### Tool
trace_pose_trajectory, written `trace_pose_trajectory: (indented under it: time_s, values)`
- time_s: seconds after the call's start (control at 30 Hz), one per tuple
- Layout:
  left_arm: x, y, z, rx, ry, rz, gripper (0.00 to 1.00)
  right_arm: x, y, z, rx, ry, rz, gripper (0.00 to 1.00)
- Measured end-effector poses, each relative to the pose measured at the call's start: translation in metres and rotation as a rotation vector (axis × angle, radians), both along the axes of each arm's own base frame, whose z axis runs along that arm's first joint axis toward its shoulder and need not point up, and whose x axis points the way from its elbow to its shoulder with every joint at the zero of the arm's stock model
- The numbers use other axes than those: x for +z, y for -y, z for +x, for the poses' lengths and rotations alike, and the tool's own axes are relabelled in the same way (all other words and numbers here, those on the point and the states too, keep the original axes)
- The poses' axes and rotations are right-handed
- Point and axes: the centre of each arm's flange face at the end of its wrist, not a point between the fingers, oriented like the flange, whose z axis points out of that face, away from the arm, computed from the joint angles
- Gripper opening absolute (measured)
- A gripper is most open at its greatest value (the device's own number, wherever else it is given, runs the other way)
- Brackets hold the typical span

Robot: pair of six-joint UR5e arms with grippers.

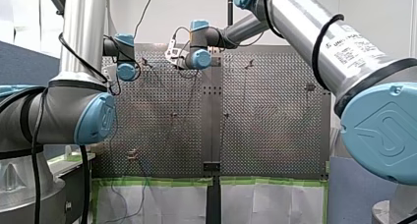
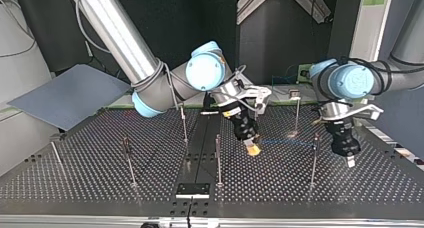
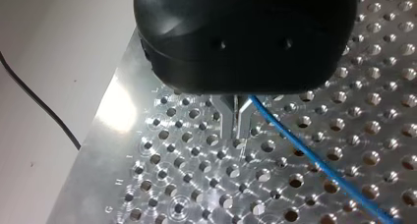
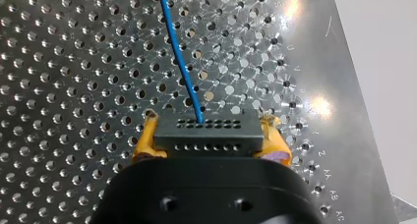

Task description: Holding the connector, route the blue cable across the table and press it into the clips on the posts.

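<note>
In the right wrist view, yellow pads (image 4: 145, 138) clamp a black connector (image 4: 205, 133) from both sides. The blue cable (image 4: 180, 57) leaves it and runs ahead over the perforated table (image 4: 59, 86). In the top view my right gripper (image 2: 252, 148) hangs just above the table near the middle, and the cable (image 2: 280, 140) runs faintly toward my left gripper (image 2: 350, 160). In the left wrist view my left gripper (image 3: 234, 122) shows metal fingers (image 3: 226, 118) a narrow slit apart. The cable (image 3: 305, 153) passes just beside them, not between them.
Thin posts stand on the table in the top view: one (image 2: 184, 123) behind my right gripper, one (image 2: 218, 158) in front of it, two more (image 2: 297, 113) (image 2: 314, 158) between the grippers, others (image 2: 129, 160) at the left. A black plate (image 2: 192, 189) lies at the near edge.
</note>
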Motion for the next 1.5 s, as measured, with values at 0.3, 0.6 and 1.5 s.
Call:
trace_pose_trajectory:
  time_s: [0.3,0.6,1.5]
  values:
    - [-0.006,0.001,-0.006,0.014,-0.038,-0.061,1.00,0.002,0.002,-0.001,-0.002,0.001,-0.004,0.00]
    - [0.001,0.006,-0.026,0.005,-0.087,-0.079,1.00,0.010,0.004,-0.001,-0.008,0.006,-0.010,0.00]
    - [0.010,0.043,-0.126,-0.160,-0.242,-0.125,1.00,0.009,0.006,-0.005,-0.032,-0.007,-0.004,0.00]
